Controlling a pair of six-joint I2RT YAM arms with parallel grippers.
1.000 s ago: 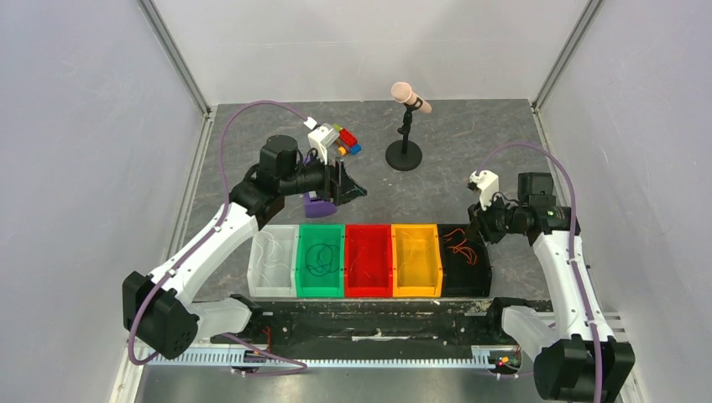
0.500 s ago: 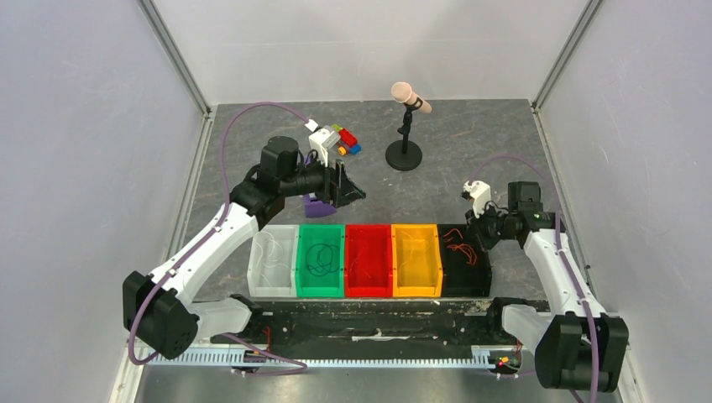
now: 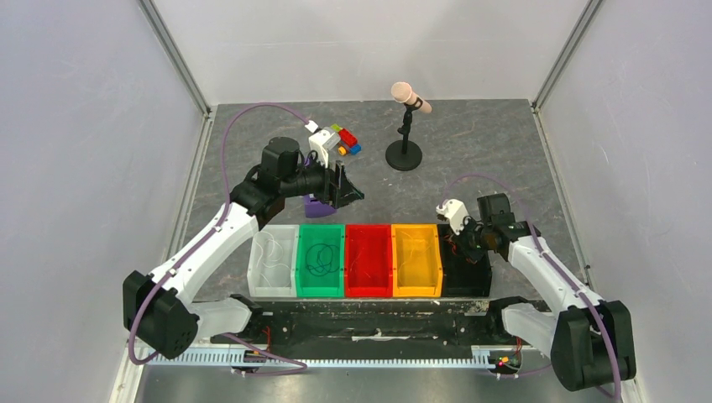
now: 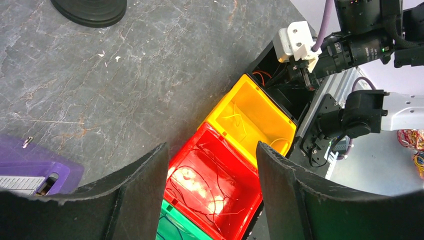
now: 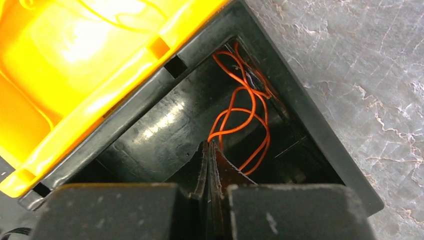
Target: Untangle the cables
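Nearby, black bin walls (tall) hem orange cables.

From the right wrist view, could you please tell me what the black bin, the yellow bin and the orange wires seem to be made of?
Black bin: likely moulded plastic, semi-gloss; soft light streaks on its floor. Yellow bin: glossy, perhaps slightly translucent plastic; bright glare patch. Orange wires: thin, smooth, probably plastic-insulated strands holding loose curls; any core is hidden.

Black bin partly hidden behind right gripper, purple box cropped at left edge
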